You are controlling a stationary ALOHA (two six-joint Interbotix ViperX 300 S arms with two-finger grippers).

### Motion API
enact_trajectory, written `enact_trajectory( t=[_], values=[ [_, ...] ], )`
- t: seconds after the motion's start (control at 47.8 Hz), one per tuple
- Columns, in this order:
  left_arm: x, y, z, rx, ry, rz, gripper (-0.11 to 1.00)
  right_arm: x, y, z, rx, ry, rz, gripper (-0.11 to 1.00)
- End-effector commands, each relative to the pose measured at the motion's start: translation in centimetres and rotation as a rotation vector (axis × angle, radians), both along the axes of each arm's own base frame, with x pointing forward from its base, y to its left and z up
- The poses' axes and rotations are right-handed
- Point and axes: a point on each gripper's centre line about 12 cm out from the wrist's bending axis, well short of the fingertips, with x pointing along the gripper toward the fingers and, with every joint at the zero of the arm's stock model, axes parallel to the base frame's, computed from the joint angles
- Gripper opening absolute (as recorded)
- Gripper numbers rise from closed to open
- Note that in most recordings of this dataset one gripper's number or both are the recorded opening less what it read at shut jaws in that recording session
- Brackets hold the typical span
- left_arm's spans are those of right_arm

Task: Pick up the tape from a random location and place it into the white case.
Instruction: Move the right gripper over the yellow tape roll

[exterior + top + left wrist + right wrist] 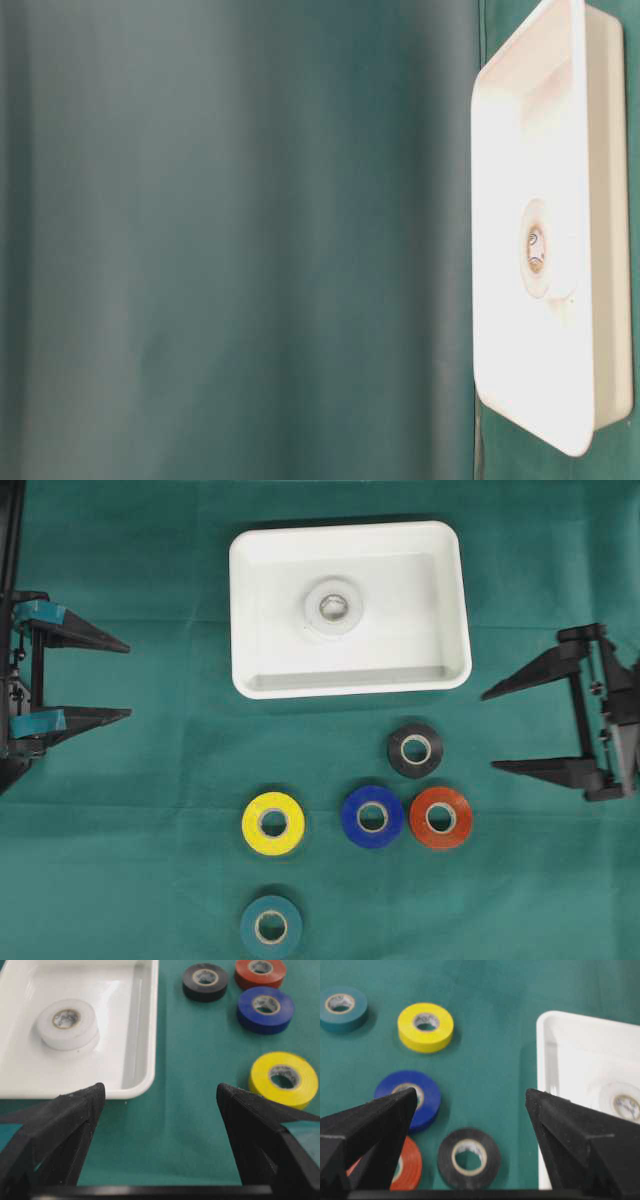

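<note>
The white case point(262, 676) point(145, 1035) point(545, 1045) point(600, 200) lies at the top middle of the green cloth, with a white tape roll point(333, 605) point(67, 1024) point(622, 1102) flat inside it. Below the case, several tape rolls lie on the cloth: black point(415, 750) point(205, 981) point(469, 1159), blue point(372, 817) point(265, 1009) point(427, 1094), red point(441, 818) point(260, 972) point(411, 1165), yellow point(273, 823) point(284, 1079) point(425, 1027) and teal point(271, 926) point(342, 1008). My left gripper point(128, 681) point(160, 1094) stands open at the left edge, holding nothing. My right gripper point(488, 730) point(471, 1097) stands open at the right edge, also holding nothing.
Green cloth point(130, 830) covers the whole table. The table-level view shows only the cloth and the case seen sideways.
</note>
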Motion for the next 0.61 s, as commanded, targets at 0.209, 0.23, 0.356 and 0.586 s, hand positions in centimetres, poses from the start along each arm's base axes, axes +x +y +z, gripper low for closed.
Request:
enact_trajectory(
  t=[0.209, 0.23, 0.356, 0.586],
  values=[
    [0.3, 0.1, 0.5, -0.002, -0.014, 0.002, 0.94, 5.8, 0.7, 1.7, 0.011, -0.057, 0.008, 0.91],
    [0.3, 0.1, 0.5, -0.002, -0.014, 0.002, 0.94, 6.2, 0.7, 1.7, 0.011, -0.056, 0.008, 0.91],
    [0.3, 0.1, 0.5, -0.002, -0.014, 0.002, 0.94, 9.2, 1.0, 1.6, 0.009, -0.039, 0.008, 0.91],
    [0.3, 0.1, 0.5, -0.002, -0.014, 0.002, 0.94, 14.8, 1.7, 1.6, 0.005, -0.018, 0.011, 0.91]
  ],
)
